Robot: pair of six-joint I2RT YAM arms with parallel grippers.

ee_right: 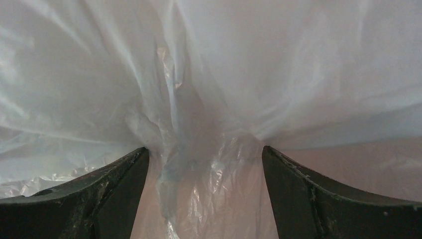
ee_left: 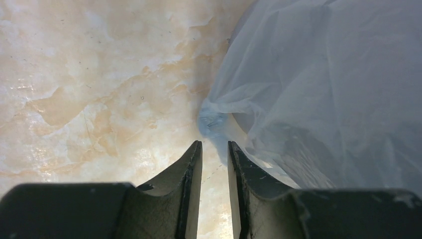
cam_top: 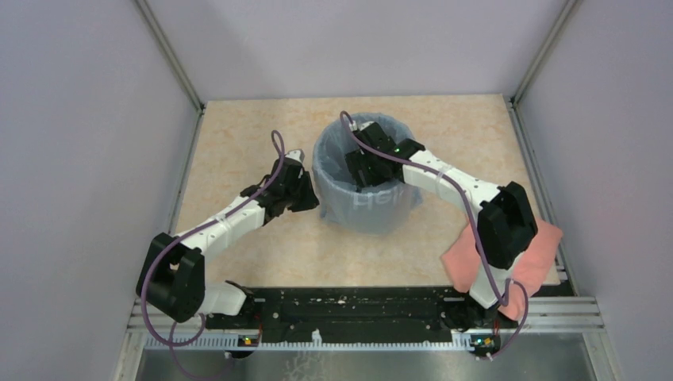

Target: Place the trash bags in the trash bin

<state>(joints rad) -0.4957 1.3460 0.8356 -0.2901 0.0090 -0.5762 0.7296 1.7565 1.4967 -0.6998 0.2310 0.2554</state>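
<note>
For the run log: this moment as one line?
trash bag lining bin, draped over rim | left gripper beside bin, jaws narrow, empty | right gripper inside bin, jaws wide

1. The bin (cam_top: pixel 381 208) blocks the table's (cam_top: pixel 246 135) far middle, and the bag (cam_top: pixel 328 163) drapes its rim.
2. Your right gripper (cam_top: pixel 361 171) fills the bin's mouth, with film bunched between its wide jaws.
3. Your left gripper (cam_top: pixel 305 190) sits against the bin's left wall. You have bare table further left.
4. The cloth (cam_top: pixel 544 242) covers the near right corner.

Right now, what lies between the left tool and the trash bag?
Bare tabletop only; the left wrist view shows the left tool just short of the trash bag's corner.
</note>
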